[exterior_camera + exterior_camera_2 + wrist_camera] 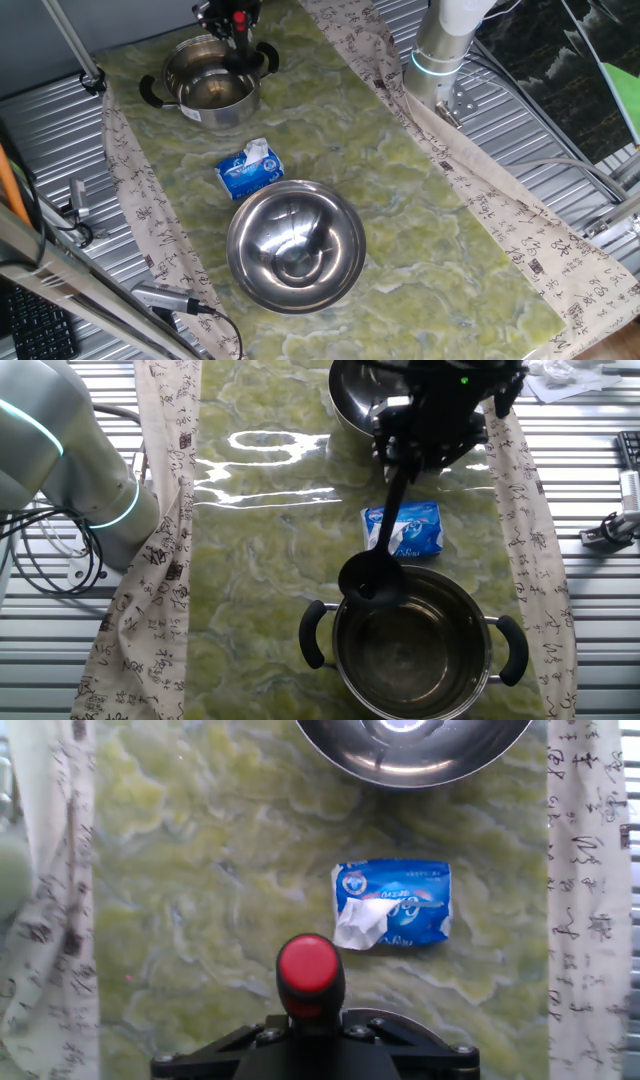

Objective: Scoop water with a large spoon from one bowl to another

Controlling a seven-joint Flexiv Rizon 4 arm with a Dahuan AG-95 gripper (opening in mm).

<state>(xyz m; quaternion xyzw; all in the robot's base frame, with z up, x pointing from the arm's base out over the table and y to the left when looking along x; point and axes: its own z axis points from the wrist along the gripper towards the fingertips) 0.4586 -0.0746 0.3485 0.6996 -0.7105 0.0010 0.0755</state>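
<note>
Tissue pack (400, 903): print too blurred to read; cloth edging (590, 870): perhaps calligraphy, illegible.

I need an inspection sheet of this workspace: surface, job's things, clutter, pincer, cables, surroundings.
Surface: green marbled mat with printed cloth edges.
Job's things: large spoon held with its ladle end at the rim of the handled pot; round steel bowl apart; water not discernible.
Clutter: tissue pack between the vessels.
Pincer: pincer shut on the spoon handle.
Cables: cables beside the arm base.
Surroundings: ribbed metal tabletop.
</note>
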